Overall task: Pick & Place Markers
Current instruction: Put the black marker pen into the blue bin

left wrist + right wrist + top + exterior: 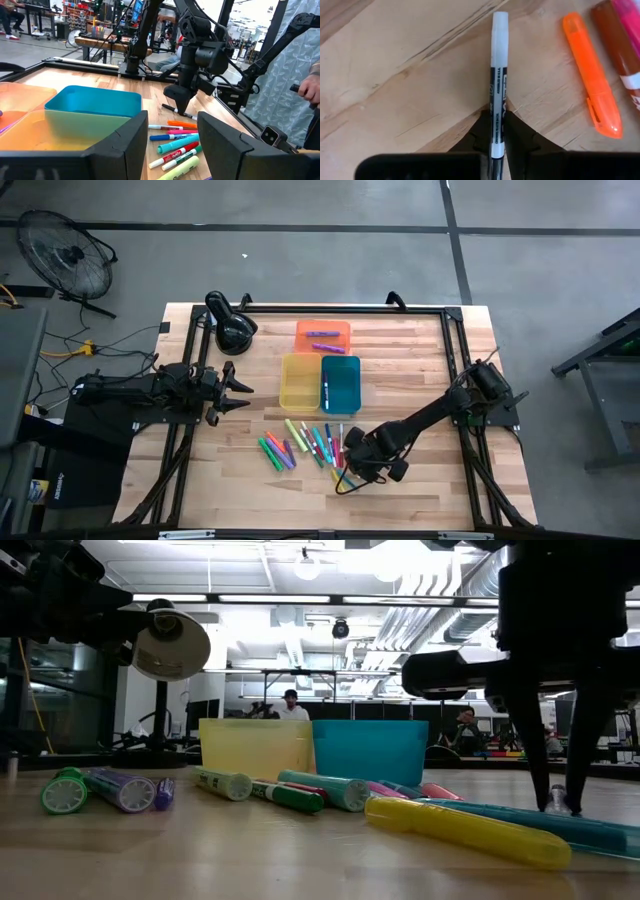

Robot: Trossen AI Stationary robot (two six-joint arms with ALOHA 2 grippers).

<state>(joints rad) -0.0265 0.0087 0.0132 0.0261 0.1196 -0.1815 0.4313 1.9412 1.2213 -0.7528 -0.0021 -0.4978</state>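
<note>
The markers [305,444] lie on the table just beside the right gripper [497,131], whose fingers pinch a black-and-white marker [498,75]; the next move, likely, is lifting it toward the trays [322,367].

Print on black-and-white marker [498,100] small, only partly readable.

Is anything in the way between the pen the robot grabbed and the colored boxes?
No. The right gripper is shut on a black-and-white marker at the table's front. The other markers lie scattered to the left of it, with bare table between it and the trays. Nothing blocks the path.
</note>
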